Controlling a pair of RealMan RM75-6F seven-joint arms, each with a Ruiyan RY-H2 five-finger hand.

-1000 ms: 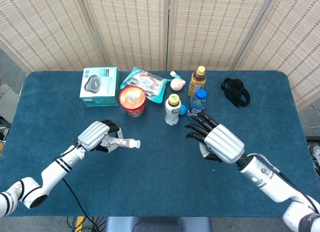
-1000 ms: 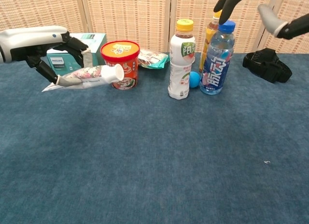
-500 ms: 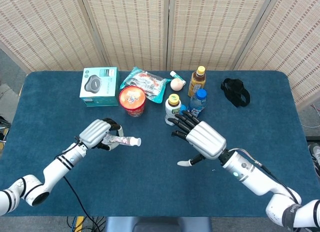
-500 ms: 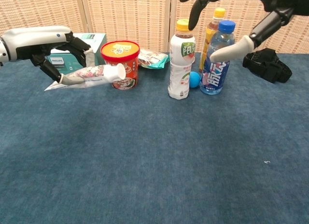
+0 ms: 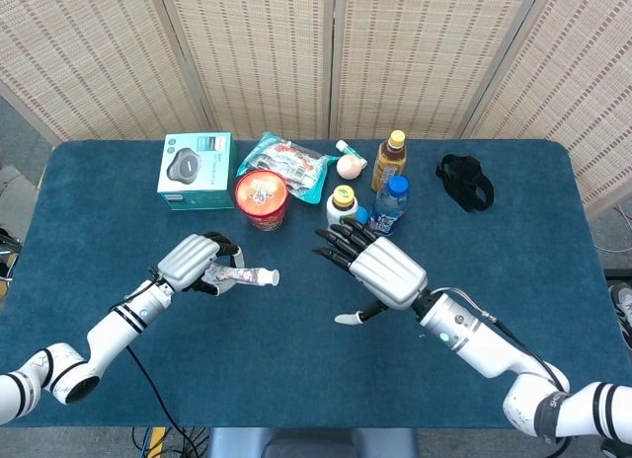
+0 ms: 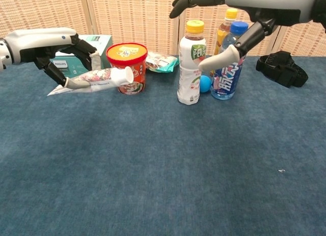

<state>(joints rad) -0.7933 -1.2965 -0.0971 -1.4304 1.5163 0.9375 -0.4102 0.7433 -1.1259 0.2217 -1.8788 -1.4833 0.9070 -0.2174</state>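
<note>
A: Gripping a soft, crinkled toothpaste tube (image 6: 90,78), the left hand (image 5: 194,265) has its dark fingers wrapped round the flat crimped end, and the white screw cap points toward the red paper cup (image 6: 127,67). The tube hangs level above the blue carpet-like table cover (image 6: 153,165), touching nothing else.

B: And the right hand (image 5: 380,270)?

A: Spread and empty, with a smooth grey shell on the back and black fingers fanned forward. The pale thumb sticks out below. It hovers over the white-labelled bottle with the yellow cap (image 6: 191,63), just above it in the chest view, not touching as far as I can tell.

B: What stands around that?

A: A clear blue-capped water bottle (image 6: 227,60), an amber bottle (image 5: 389,160) behind, a small blue ball (image 6: 205,83) between the bottles, a teal cardboard box (image 5: 197,169), a glossy snack packet (image 5: 288,165) and a black strap bundle (image 5: 464,181).

B: Changed since a second ago?

A: The right hand has swept leftward, from above the blue-capped bottle to over the yellow-capped one. The left hand and its tube have barely shifted.
</note>
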